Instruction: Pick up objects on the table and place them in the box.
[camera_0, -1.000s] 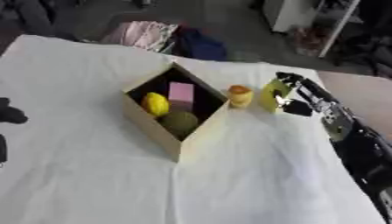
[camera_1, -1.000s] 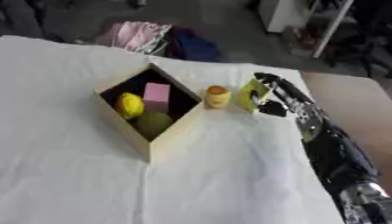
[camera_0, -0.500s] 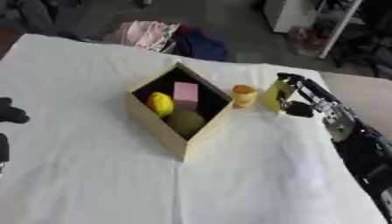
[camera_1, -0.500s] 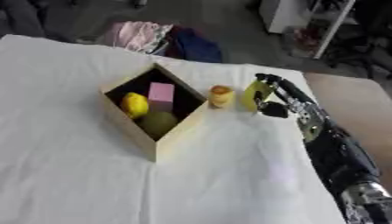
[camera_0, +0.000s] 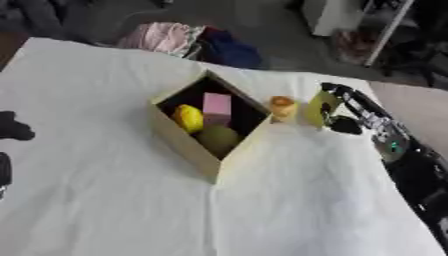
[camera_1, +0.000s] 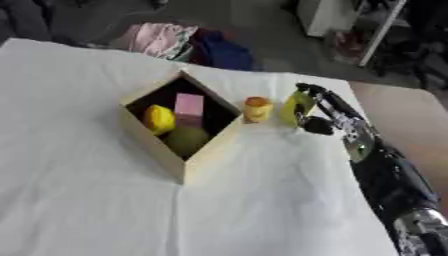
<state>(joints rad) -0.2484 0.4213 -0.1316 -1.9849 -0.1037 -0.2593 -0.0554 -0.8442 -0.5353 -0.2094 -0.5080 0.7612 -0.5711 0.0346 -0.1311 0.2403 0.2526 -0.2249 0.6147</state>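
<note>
Unmoved robot hand (camera_0: 339, 111), yellow-green object (camera_0: 318, 107) half-hidden.

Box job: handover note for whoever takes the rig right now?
Right hand: curled round the yellow-green object, right of the box.
Left hand: at the view's left edge, idle; fingers unclear.
Done: yellow item, pink block and green item are in the box.
Left: yellow-green object, plus the small orange object beside the box.
</note>
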